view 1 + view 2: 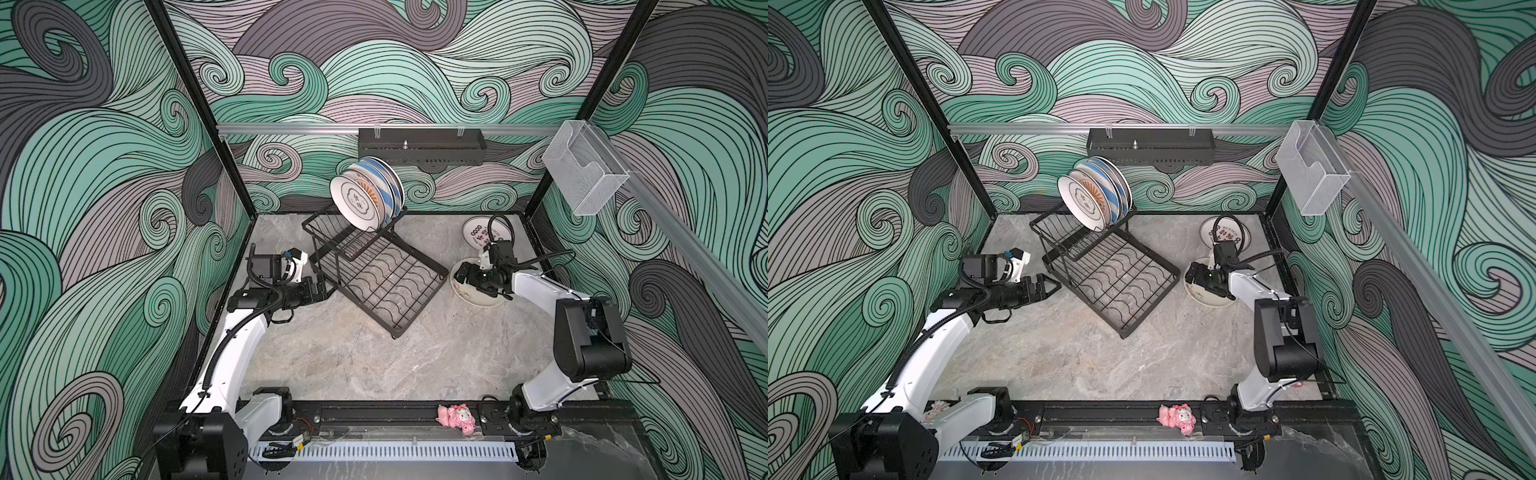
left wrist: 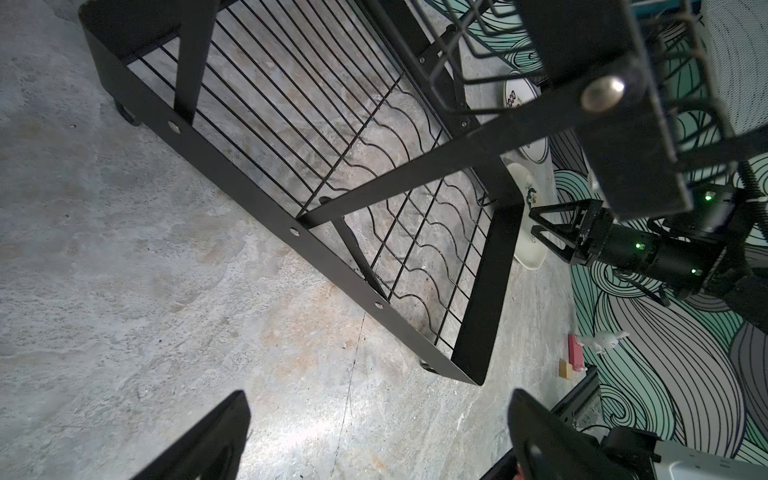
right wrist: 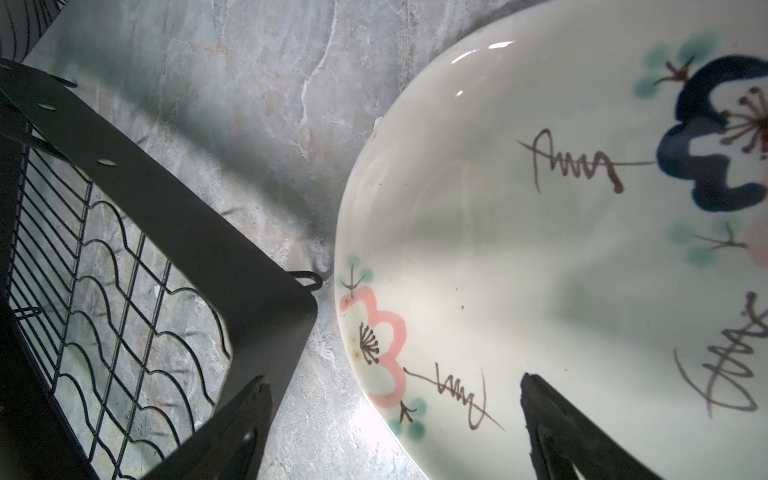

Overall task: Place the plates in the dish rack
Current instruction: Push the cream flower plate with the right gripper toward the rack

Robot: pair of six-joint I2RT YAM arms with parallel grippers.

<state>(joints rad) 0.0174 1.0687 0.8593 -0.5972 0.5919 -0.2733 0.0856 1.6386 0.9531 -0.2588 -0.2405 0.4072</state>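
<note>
One rack (image 1: 374,286); its plates (image 1: 361,199) overlap, can't count them. Two more lie flat on the table (image 1: 353,365). Your right gripper (image 3: 390,380) gapes wide over the doodle plate (image 3: 519,249), empty; left gripper (image 2: 376,395) also apart, empty.

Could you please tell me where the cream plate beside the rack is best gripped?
The cream plate lies flat on the table, so only its upturned rim offers a hold. Probably take the rim facing the rack, from above, with the open right gripper: one finger outside, one inside.
</note>
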